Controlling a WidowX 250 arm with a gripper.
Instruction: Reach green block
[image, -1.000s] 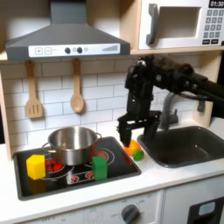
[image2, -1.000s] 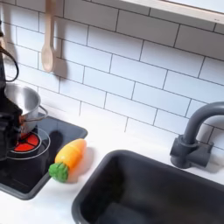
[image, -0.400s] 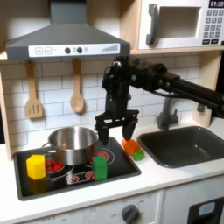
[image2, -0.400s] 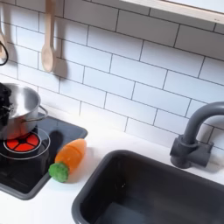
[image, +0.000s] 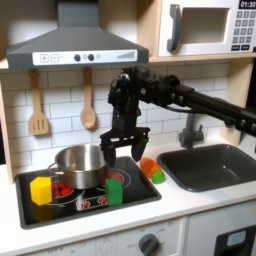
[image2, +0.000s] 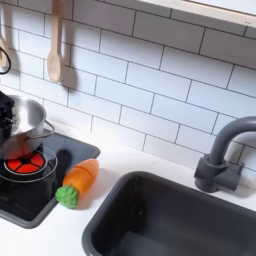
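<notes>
The green block (image: 114, 190) stands upright on the black stove top (image: 140, 193), in front of the steel pot (image: 82, 163) in the first exterior view. My gripper (image: 121, 150) hangs open a little above the block, close to the pot's right rim, with nothing between its fingers. A gap separates the fingertips from the block's top. The yellow block (image: 41, 190) sits at the stove's left end.
An orange toy with a green end (image: 151, 170) (image2: 77, 182) lies between the stove and the sink (image: 215, 165) (image2: 170, 215). A faucet (image2: 225, 155) stands behind the sink. Two wooden utensils (image: 88, 105) hang on the tiled wall. A microwave (image: 205, 27) sits above.
In the first exterior view my gripper has swung left from over the orange toy to over the green block, staying open. It has slid farther toward the second exterior view's left edge.
</notes>
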